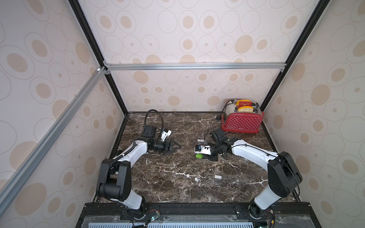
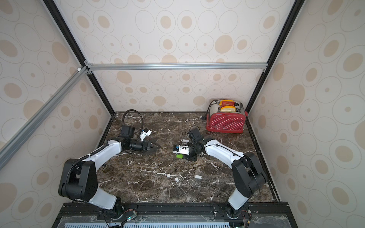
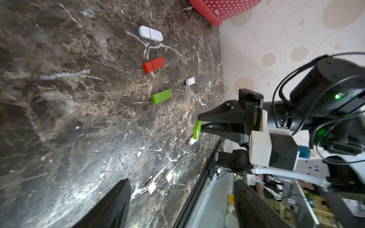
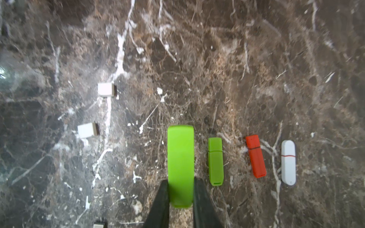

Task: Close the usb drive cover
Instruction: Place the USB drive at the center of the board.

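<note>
Looking at both top views, you find the left pincer (image 1: 176, 148) spread wide and empty over the dark veined marble counter (image 1: 177, 187), and the bright green plastic USB drive (image 1: 199, 156) near the counter's middle. In the left wrist view, your right pincer (image 3: 199, 123) is clamped on that drive's end. In the right wrist view, the drive juts out between the black fingers (image 4: 162, 197), beside a second green capped drive (image 4: 215, 160) lying on the counter; you cannot tell whether the held drive's cover is on.

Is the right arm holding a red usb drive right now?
No, the usb drive clamped between the right fingers is bright green, while the red drive lies on the table.
</note>
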Motion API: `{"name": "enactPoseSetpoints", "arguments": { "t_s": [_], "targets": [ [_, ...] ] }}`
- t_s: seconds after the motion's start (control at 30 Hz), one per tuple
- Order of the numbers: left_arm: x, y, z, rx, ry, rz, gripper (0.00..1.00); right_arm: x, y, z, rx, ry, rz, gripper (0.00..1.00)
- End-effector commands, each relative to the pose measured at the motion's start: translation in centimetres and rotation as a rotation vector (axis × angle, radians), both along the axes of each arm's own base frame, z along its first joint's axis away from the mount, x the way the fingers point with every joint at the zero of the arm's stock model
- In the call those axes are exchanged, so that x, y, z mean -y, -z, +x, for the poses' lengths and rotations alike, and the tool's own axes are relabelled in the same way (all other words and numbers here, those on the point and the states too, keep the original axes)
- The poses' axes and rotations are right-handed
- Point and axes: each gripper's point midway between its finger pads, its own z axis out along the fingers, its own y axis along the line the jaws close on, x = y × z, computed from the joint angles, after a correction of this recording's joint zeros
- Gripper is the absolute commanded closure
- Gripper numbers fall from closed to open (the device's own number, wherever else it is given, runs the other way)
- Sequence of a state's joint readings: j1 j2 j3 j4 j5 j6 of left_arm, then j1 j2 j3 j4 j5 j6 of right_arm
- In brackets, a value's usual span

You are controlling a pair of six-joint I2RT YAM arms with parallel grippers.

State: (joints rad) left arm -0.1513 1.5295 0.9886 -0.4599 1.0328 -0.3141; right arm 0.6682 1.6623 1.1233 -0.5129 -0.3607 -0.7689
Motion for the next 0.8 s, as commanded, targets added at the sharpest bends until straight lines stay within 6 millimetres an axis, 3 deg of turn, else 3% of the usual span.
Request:
{"name": "enactPoseSetpoints", "arguments": {
  "t_s": [0.0,0.17,0.53,0.77],
  "targets": [
    [-1.1,-0.6,-0.3,0.12,0.039,0.11,0.1,1.5,2.3,0.2,-0.023,-0.016,-0.128,1.0],
    [-2.2,0.2,-1.1,0.196,0.055,0.198,0.01,1.7,3.9,0.5,-0.056,-0.006,-0.174,1.0],
    [-2.8,0.5,-1.6,0.268,0.097,0.252,0.01,0.6,5.3,1.1,-0.098,-0.01,-0.189,0.99],
    [-2.7,0.9,-2.0,0.292,0.125,0.288,0.01,0.7,7.3,0.9,-0.107,-0.024,-0.255,0.93]
  ]
}}
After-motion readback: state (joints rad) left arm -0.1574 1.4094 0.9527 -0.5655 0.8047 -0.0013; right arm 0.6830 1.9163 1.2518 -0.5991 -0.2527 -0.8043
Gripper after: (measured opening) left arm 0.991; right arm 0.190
